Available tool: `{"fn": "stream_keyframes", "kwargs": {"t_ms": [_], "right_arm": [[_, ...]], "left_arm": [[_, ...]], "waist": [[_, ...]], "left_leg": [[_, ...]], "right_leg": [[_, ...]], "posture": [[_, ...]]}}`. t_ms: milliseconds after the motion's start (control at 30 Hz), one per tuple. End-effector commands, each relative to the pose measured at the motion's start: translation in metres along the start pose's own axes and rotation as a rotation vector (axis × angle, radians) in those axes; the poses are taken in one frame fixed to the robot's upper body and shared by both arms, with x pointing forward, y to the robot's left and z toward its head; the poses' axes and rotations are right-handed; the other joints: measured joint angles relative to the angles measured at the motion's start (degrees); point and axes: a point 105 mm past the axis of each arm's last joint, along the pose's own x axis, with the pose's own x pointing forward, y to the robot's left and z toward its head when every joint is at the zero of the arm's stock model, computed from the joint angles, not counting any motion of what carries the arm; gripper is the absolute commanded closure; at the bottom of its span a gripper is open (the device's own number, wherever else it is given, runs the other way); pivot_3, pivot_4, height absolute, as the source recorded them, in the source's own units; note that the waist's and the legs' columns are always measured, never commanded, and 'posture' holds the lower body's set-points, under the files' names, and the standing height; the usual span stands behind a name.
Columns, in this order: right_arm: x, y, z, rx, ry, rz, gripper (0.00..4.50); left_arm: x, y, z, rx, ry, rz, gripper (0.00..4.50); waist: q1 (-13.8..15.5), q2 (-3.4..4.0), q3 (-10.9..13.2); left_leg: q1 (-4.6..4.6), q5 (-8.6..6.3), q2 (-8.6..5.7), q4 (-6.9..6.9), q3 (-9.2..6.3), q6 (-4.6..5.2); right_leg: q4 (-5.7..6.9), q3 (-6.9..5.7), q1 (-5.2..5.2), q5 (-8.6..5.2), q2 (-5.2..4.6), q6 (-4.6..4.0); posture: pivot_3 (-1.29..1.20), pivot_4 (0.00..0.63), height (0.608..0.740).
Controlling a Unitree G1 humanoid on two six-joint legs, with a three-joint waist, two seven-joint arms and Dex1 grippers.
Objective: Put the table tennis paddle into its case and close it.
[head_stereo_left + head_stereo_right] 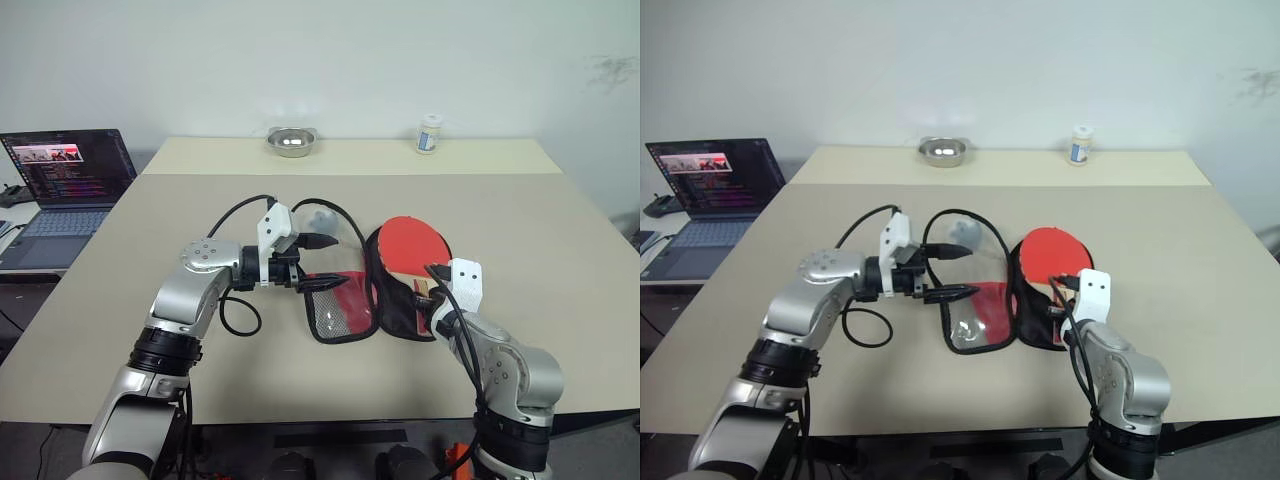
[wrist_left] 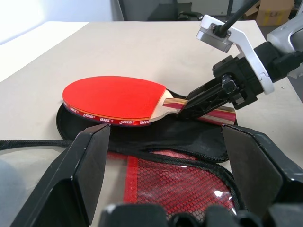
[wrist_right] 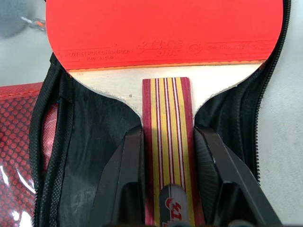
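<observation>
The case lies unzipped and spread flat on the table, its red mesh half on the left and its black half on the right. The table tennis paddle rests on the black half, red face pointing away from me and striped handle toward me. My right gripper is shut on that handle, one finger on each side. My left gripper stands open just above the mesh half, pointing toward the paddle, with nothing clamped between its fingers.
A small grey lump lies by the far end of the mesh half. A metal bowl and a small bottle stand at the table's far edge. An open laptop sits on a side desk to the left.
</observation>
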Motion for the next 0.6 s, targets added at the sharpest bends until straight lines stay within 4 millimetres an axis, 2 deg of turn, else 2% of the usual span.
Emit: {"fn": "stream_keyframes", "kwargs": {"t_ms": [33,600], "right_arm": [[0.000,0.013,0.010,-0.041,-0.045,0.042,3.43],[0.003,0.006,0.002,-0.027,-0.030,0.006,3.43]], "left_arm": [[-0.001,0.001,0.014,0.054,-0.025,0.008,0.42],[0.000,0.000,0.010,0.050,-0.017,-0.001,0.42]], "waist": [[0.0,0.00,0.0],[0.0,-0.02,0.0]], "left_leg": [[0.00,0.00,0.00,0.00,0.00,0.00],[0.00,0.00,0.00,0.00,0.00,0.00]], "right_leg": [[0.00,0.00,0.00,0.00,0.00,0.00],[-0.01,0.00,0.00,0.00,-0.01,0.00]], "posture": [[0.00,0.150,0.740],[0.00,0.150,0.740]]}}
